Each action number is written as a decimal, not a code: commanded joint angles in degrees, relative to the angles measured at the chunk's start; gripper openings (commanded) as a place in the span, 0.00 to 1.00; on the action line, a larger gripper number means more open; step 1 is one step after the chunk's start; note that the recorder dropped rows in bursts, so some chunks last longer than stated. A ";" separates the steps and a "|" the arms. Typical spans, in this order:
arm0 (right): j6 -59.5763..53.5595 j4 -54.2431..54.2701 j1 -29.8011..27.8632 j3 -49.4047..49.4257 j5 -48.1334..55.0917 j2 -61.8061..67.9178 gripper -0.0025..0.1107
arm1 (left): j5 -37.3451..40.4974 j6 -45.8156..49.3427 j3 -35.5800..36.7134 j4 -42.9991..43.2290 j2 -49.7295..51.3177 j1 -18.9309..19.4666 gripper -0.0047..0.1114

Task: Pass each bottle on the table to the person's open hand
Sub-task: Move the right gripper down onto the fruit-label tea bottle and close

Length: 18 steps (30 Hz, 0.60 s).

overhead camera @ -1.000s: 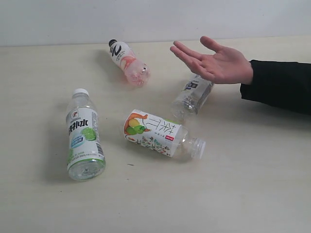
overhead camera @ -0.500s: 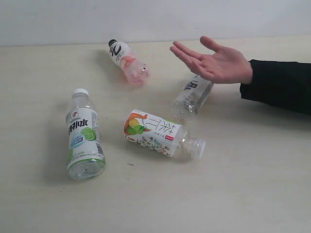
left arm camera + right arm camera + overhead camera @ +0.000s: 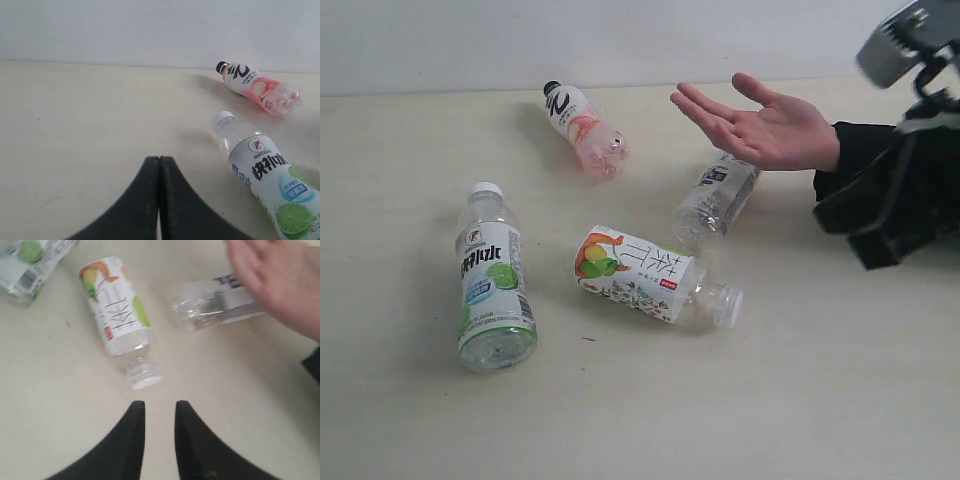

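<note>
- The right arm point(image 3: 905, 45) has come into the exterior view, blurred, over the person's black sleeve; a second ago it was out of sight.
- The right gripper point(image 3: 159, 407) has its jaws a narrow gap apart and holds nothing. The capped end of the fruit-label bottle point(image 3: 640, 272) lies just ahead of its tips.
- The person's open hand point(image 3: 760, 125) stays palm up, with the plain clear bottle point(image 3: 715, 200) partly beneath it.
- The left gripper point(image 3: 159, 162) is pressed closed and empty. The green-lime bottle point(image 3: 492, 280) is near it and the pinkish bottle point(image 3: 582, 125) farther off.
- All four bottles lie unmoved on the table point(image 3: 820, 400).

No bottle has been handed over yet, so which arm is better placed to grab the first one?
Right. The right hand is open, pointing at the fruit-label bottle's neck, with the person's open hand close by. The left hand is shut beside the lime-label bottle, which lies farthest from that palm.
</note>
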 commanded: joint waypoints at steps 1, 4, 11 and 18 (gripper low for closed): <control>-1.80 -1.52 7.03 -2.08 0.00 5.61 0.39 | -0.12 0.06 -0.03 -0.34 -0.26 -0.37 0.04; -1.35 -3.59 10.24 -4.16 0.00 8.96 0.53 | -0.12 0.06 -0.03 -0.34 -0.26 -0.37 0.04; -1.75 -8.61 15.16 -9.30 -1.87 15.46 0.65 | -0.12 0.06 -0.03 -0.34 -0.26 -0.37 0.04; -0.92 -13.12 19.84 -11.17 -11.88 22.28 0.71 | -0.12 0.06 -0.03 -0.34 -0.26 -0.37 0.04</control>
